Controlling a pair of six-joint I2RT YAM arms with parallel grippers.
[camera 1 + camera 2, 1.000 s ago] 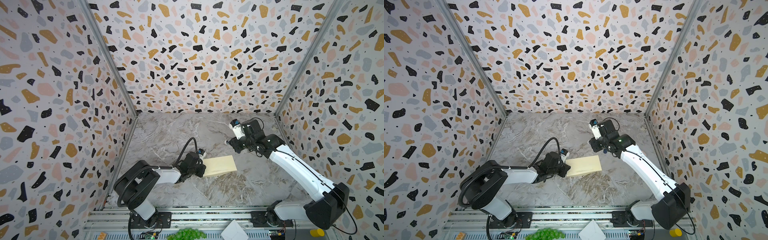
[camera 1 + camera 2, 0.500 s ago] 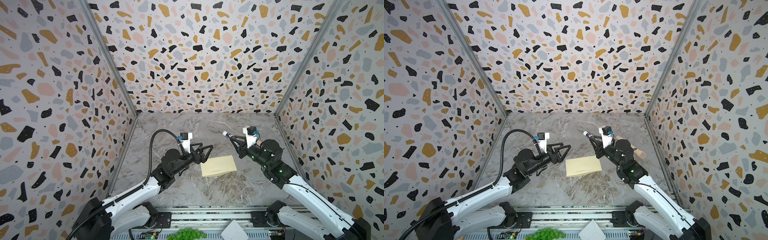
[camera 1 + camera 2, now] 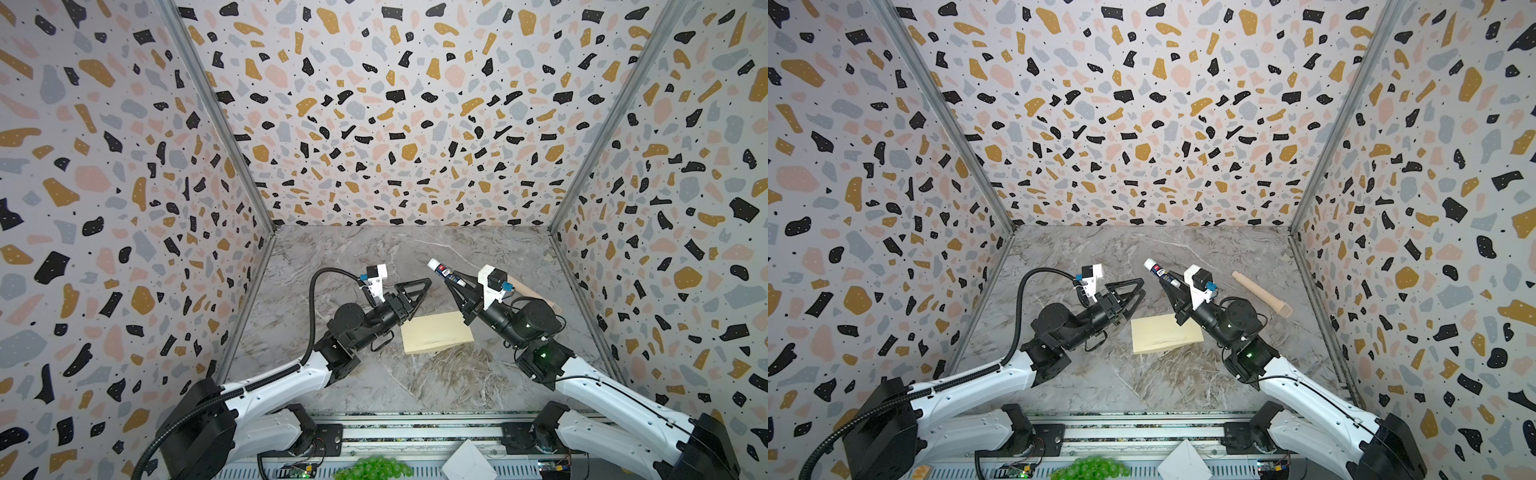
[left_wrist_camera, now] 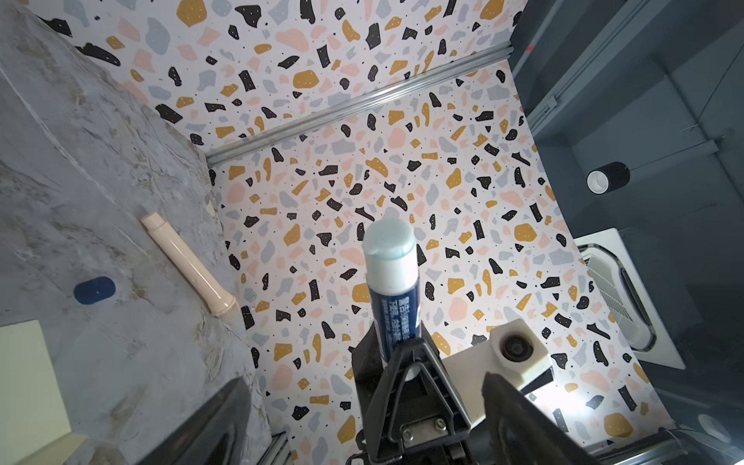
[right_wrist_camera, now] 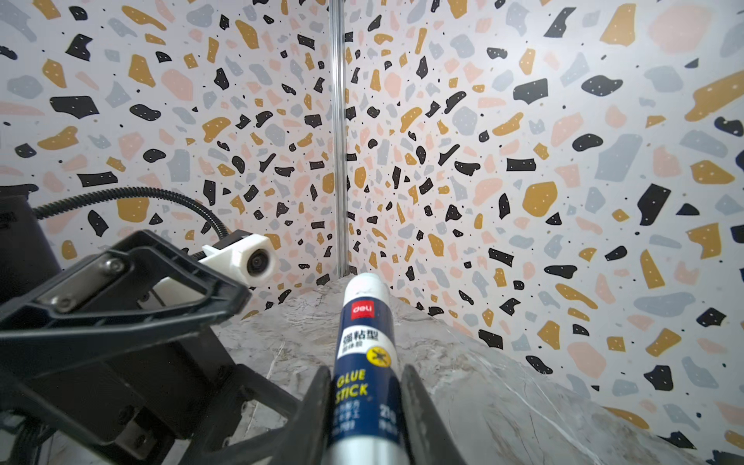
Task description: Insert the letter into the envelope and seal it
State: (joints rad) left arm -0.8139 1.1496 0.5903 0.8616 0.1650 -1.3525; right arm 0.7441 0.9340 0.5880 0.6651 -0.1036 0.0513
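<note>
Right gripper is clamped on the smooth, cylindrical glue stick, white end raised. Left gripper hangs with its black triangular fingers spread wide, nothing between them. The flat, pale cream envelope lies on the veined marble tabletop, between the arms.

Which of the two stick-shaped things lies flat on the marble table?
The beige tapered plastic stick does; the blue-and-white glue stick is held raised in the right claw.

Right claw clamps glue stick; left claw spread; envelope between arms.
</note>
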